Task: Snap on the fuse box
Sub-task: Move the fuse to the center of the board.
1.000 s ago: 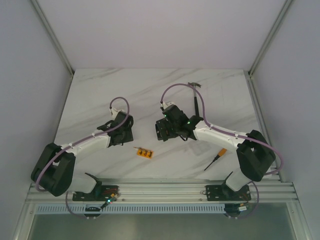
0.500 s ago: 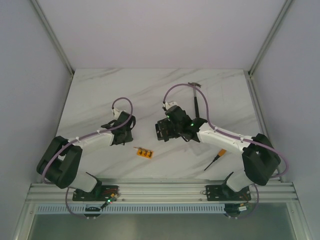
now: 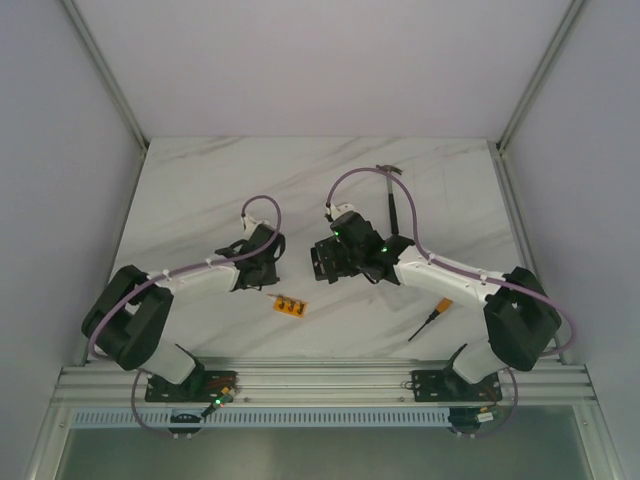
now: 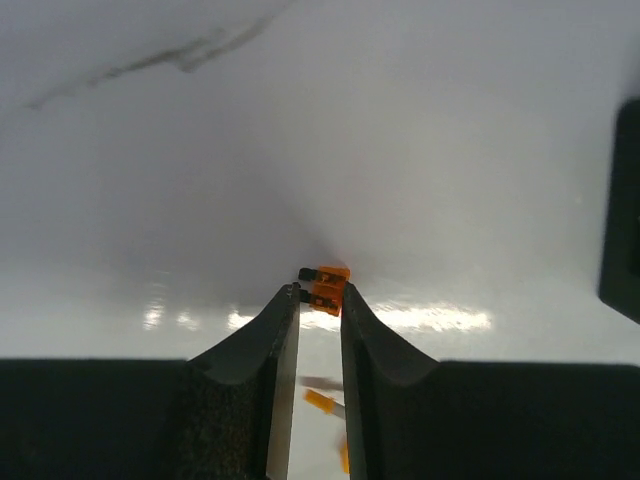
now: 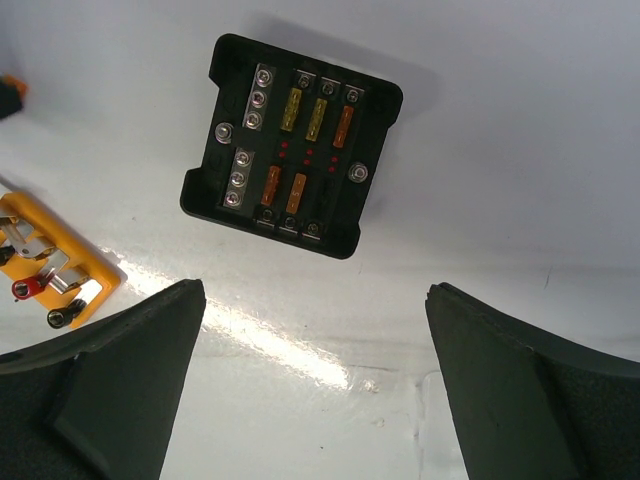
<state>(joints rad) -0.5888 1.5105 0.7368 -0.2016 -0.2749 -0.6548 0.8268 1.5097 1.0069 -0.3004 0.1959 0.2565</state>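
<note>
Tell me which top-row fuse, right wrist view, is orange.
The rightmost fuse in the fuse box; the other two are yellow.

Black square fuse box (image 5: 292,145), fuses exposed

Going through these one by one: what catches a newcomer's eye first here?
The small black square plastic fuse box, its yellow and orange fuses exposed, lies on the white marble table just ahead of the wide-open right gripper. The left gripper has a tiny orange fuse between its nearly closed fingertips.
</note>
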